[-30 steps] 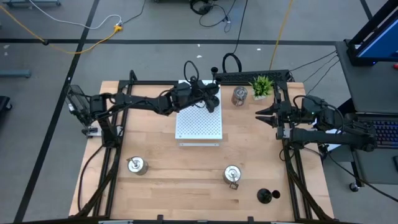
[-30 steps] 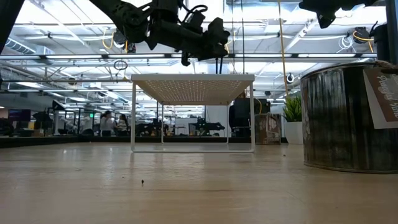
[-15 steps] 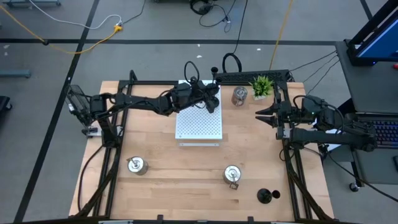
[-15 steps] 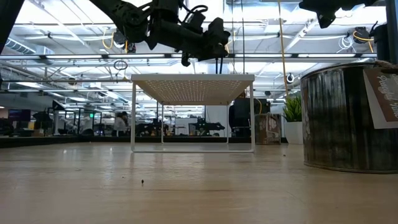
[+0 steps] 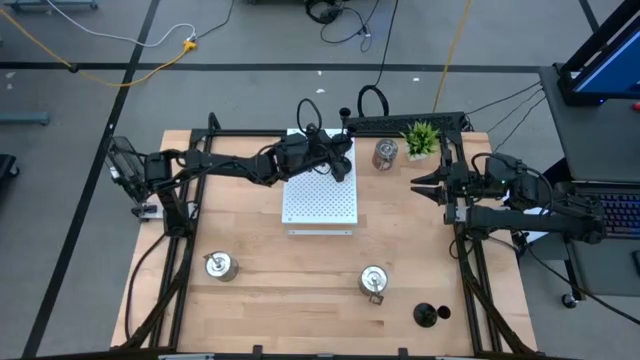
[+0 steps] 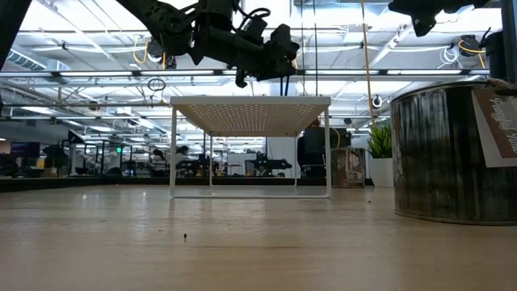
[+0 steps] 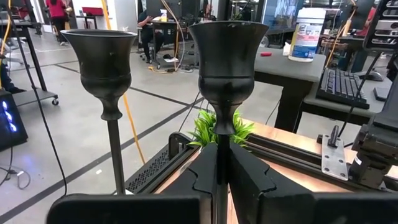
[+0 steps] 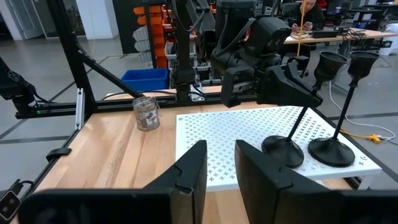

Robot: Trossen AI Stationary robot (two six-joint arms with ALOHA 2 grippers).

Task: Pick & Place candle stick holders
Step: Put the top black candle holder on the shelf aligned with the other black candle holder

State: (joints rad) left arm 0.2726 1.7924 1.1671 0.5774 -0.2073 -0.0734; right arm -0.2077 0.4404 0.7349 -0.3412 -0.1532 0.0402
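Nothing on your table has moved since a second ago, left gripper clamped on a black candle stick holder's stem, base on the white board, arm outstretched above white board, right gripper parted, idle.

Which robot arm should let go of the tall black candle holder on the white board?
The left. The left gripper is shut on the black candle holder, whose base appears to rest on the white board. The right gripper is open and empty, off to the side.
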